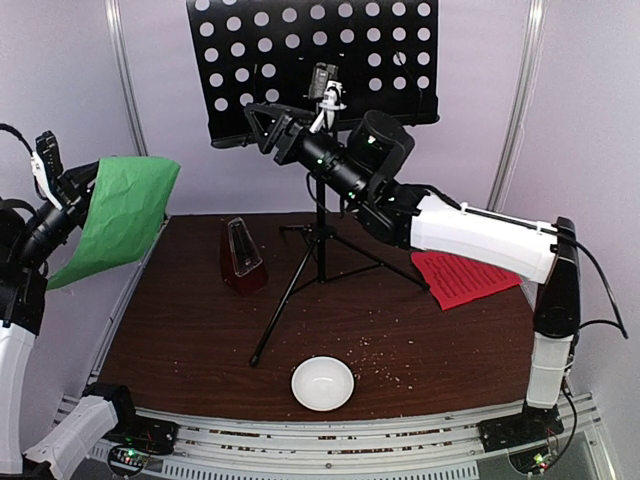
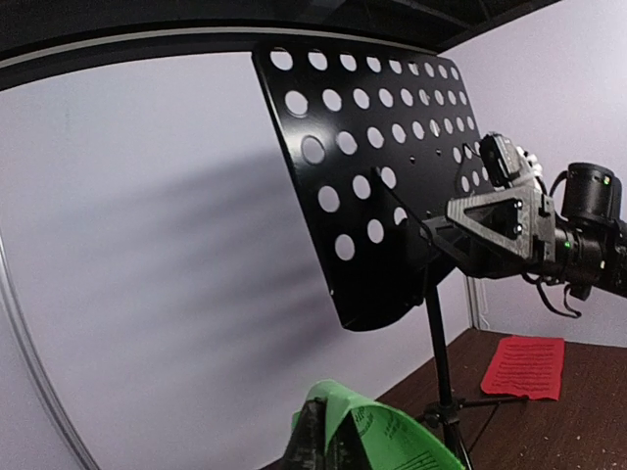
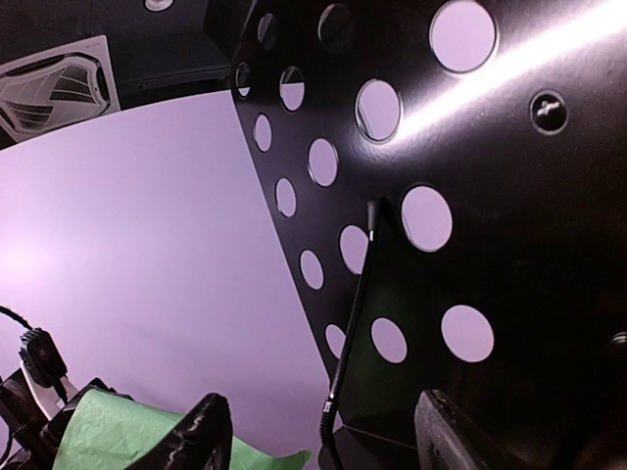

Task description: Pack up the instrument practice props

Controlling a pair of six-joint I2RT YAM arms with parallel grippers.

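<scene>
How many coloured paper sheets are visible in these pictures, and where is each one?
2. The green sheet is held up by the left gripper at the left side. The red sheet lies on the table at the right. I see no others.

The long link of the right arm [image 1: 485,240] is clad in a smooth white shell, and a second white cover [image 1: 548,368] is fitted on the link above its black base [image 1: 515,432]. The joints are formed as black cylinders [image 1: 380,140], on which small green lights are lit. A thin black cable [image 1: 600,280] is run past the elbow. The jaws are carried on a silver-grey triangular frame [image 2: 502,217] dotted with small screw heads, and a small dark camera [image 1: 323,80] with pale wiring is mounted above it. The left arm [image 1: 45,215] is built of black links, with white covers [image 1: 15,390] lower down and a black cable loop [image 1: 15,135] beside it.
</scene>
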